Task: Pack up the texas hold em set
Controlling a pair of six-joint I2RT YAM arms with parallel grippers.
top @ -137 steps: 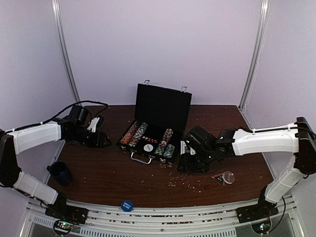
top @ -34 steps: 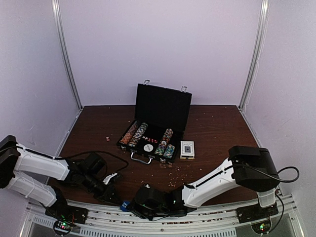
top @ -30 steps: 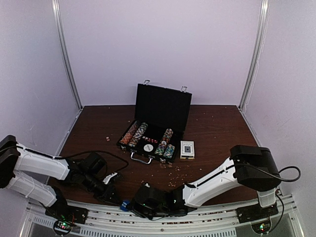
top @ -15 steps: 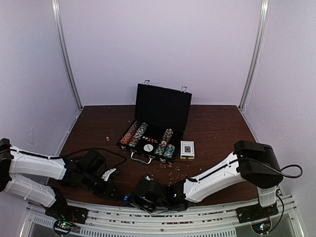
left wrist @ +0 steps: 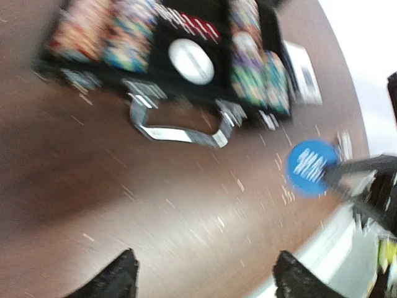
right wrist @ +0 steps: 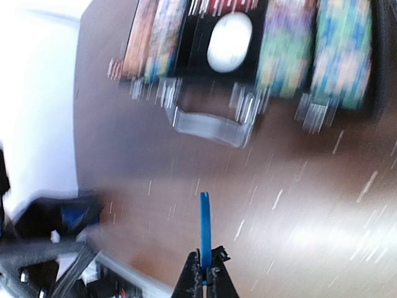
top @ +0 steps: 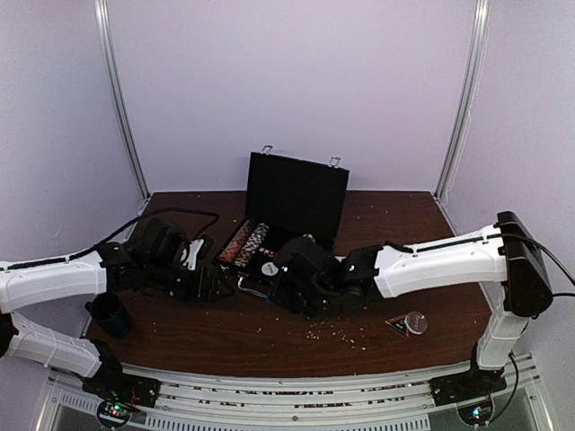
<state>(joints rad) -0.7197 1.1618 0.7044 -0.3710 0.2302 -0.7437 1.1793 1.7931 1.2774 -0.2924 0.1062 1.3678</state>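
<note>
The texas hold em set's black case [top: 296, 193] stands open at the table's middle, its lid upright. Chip rows [top: 244, 242] and a white round button [left wrist: 192, 61] lie in its base, and a silver handle [right wrist: 211, 127] faces me. The card deck box [left wrist: 304, 71] lies just right of the case. My right gripper [right wrist: 205, 273] is shut on a blue round button [right wrist: 205, 226], held edge-on above the table in front of the handle. That blue button [left wrist: 308, 167] shows its face in the left wrist view. My left gripper [left wrist: 205, 279] hangs open and empty, left of it.
A dark blue mug [top: 108, 312] stands near the table's left front edge. A small clear round lid [top: 415, 321] and a small dark item [top: 395, 323] lie at the right front. Crumbs [top: 337, 334] are scattered in front of the case.
Both arms have moved from the table's near edge back toward the case. The right gripper carries the blue button with it. The left gripper has opened.
</note>
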